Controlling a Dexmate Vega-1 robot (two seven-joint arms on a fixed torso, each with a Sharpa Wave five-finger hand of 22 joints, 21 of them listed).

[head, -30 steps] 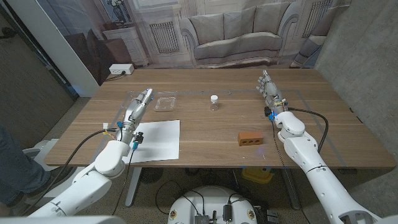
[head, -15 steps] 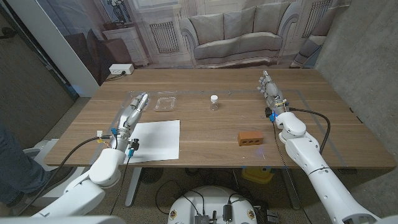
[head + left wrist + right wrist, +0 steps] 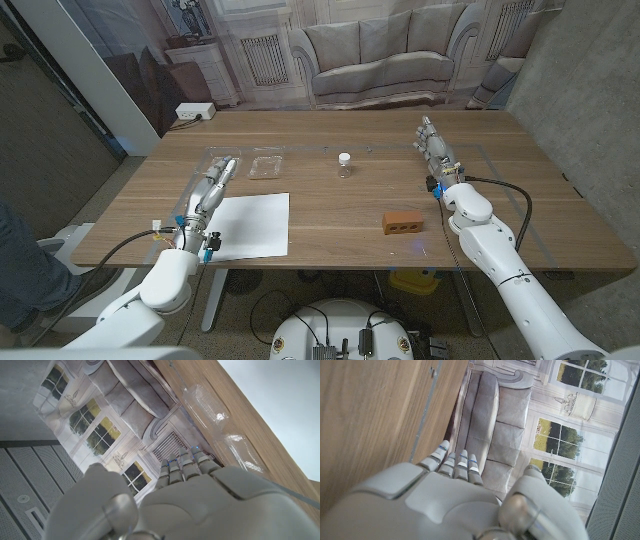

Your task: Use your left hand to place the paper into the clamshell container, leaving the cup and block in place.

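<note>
left hand (image 3: 212, 186) has drawn back toward the robot over the last second and now sits at the left edge of the paper (image 3: 250, 223), fingers straight, holding nothing. that looks like lining up for a pickup. paper is a thin white flat sheet on the wooden tabletop (image 3: 340, 210), just in front of the clear ribbed plastic clamshell container (image 3: 252, 163). right hand (image 3: 435, 148) is empty, fingers extended.

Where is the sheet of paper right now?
In the head view the paper lies flat near the table's front edge on the robot's left, just beside the left hand and in front of the clear clamshell container.
</note>
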